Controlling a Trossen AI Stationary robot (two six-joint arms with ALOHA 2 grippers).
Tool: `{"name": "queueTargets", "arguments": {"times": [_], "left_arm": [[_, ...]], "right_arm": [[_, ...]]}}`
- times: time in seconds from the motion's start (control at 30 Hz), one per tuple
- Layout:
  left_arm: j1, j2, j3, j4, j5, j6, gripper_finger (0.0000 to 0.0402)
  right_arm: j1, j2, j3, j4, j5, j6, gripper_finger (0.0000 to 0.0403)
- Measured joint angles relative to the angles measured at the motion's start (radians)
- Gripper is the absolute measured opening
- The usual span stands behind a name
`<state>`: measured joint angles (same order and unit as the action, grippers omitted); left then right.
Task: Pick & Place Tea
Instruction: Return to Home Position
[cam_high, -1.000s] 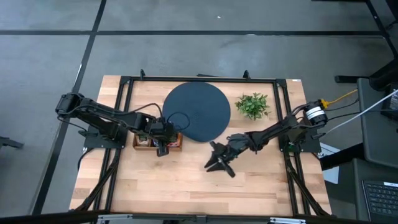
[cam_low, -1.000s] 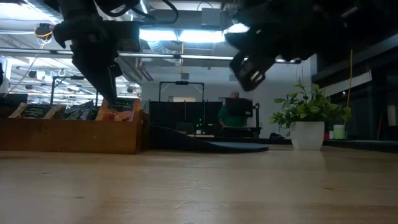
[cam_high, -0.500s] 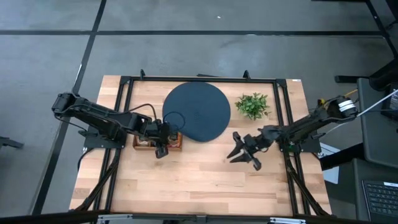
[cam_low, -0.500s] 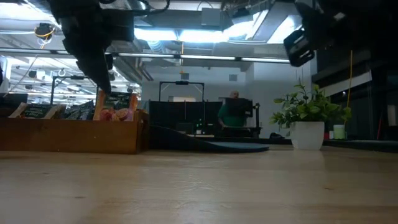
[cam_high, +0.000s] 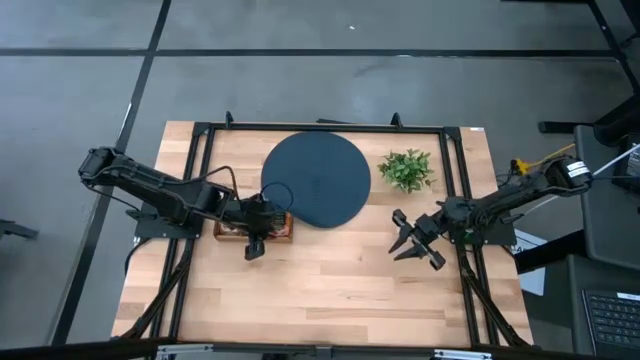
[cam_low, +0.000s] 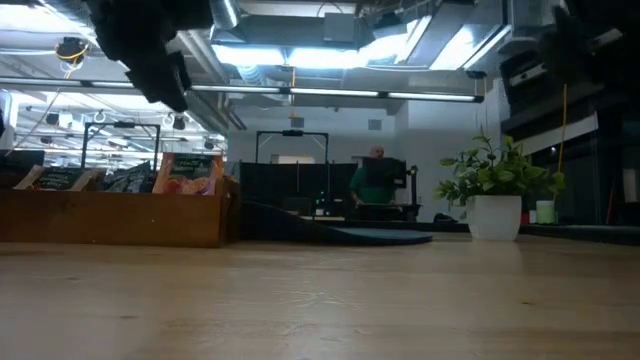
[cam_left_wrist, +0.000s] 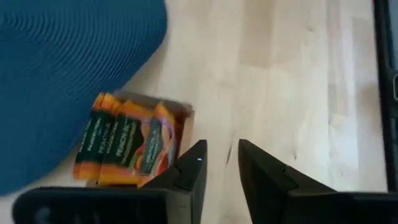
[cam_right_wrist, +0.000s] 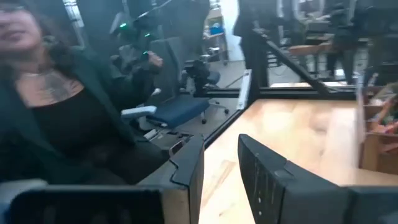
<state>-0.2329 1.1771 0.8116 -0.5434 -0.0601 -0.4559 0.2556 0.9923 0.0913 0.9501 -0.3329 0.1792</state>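
Observation:
The tea sachets (cam_left_wrist: 127, 146), orange-red and dark, stand on edge in a small wooden box (cam_high: 284, 229) left of the round dark disc (cam_high: 316, 180). In the low view the box (cam_low: 115, 215) rests on the table and an orange sachet (cam_low: 186, 172) sticks up above its rim. My left gripper (cam_left_wrist: 221, 144) hovers just above the box's near side (cam_high: 251, 250), slanting down, open and empty. My right gripper (cam_high: 408, 246) hangs level over the table's right part, open, with nothing between its fingers (cam_right_wrist: 221, 140).
A small potted plant (cam_high: 406, 170) stands at the back right, beside the disc. A black metal frame (cam_high: 200, 135) runs around the table. Bare wood lies in the middle and along the near edge. A person (cam_right_wrist: 56, 106) sits beyond the table in the right wrist view.
My right gripper has drawn back from the table's middle toward its right edge, rolling a little. My left gripper has risen out of the tea box and stands clear above it; the orange sachets have stayed in the box.

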Motion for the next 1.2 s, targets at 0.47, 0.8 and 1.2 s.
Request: {"name": "queueTargets", "arguments": {"times": [0.47, 0.8, 1.2], "left_arm": [[-0.040, -0.193, -0.002, 0.099, 0.056, 0.067, 0.0086], [-0.068, -0.399, -0.192, 0.261, 0.070, 0.054, 0.0086], [-0.108, -0.633, -0.298, 0.346, 0.079, 0.135, 0.0086]], "right_arm": [[-0.061, -0.213, -0.085, -0.153, -0.040, 0.010, 0.0101], [-0.100, -0.390, -0.085, -0.403, -0.002, -0.001, 0.0101], [-0.127, -0.596, -0.085, -0.771, 0.149, 0.025, 0.0101]]}}
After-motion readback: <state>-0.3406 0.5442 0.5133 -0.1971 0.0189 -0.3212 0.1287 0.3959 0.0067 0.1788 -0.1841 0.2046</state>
